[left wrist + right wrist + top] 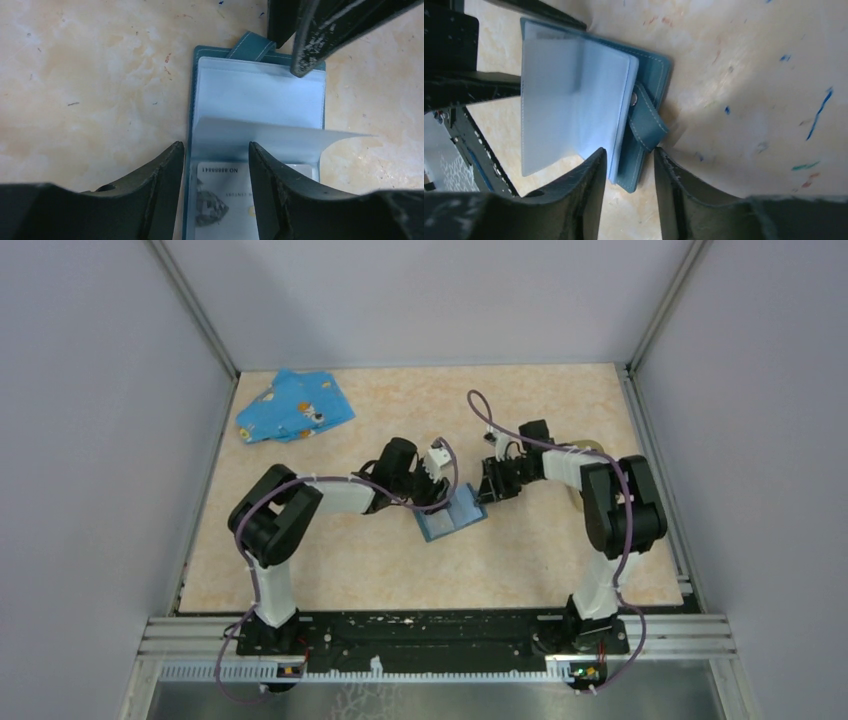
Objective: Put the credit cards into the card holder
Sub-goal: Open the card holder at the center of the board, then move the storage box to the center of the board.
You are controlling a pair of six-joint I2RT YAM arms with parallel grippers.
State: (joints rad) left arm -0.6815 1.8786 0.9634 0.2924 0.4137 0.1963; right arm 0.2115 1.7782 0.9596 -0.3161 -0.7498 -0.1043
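A blue flat case [452, 515] lies open on the table between my two grippers, its clear sleeves showing [260, 95]. A white credit card [220, 200] with a printed number and a grey picture sits in its near sleeve. One clear sleeve [280, 137] stands half lifted. My left gripper [216, 147] is open, its jaws either side of one edge of the case. My right gripper [629, 152] is open, straddling the case's far edge by the snap strap [646, 127]. Another object's tan rim [590, 447] peeks out behind the right arm, mostly hidden.
A blue patterned cloth [295, 407] lies at the back left. Grey walls close the table on three sides. The right gripper's fingers [310, 40] reach into the top of the left wrist view. Pen marks dot the table [819, 112].
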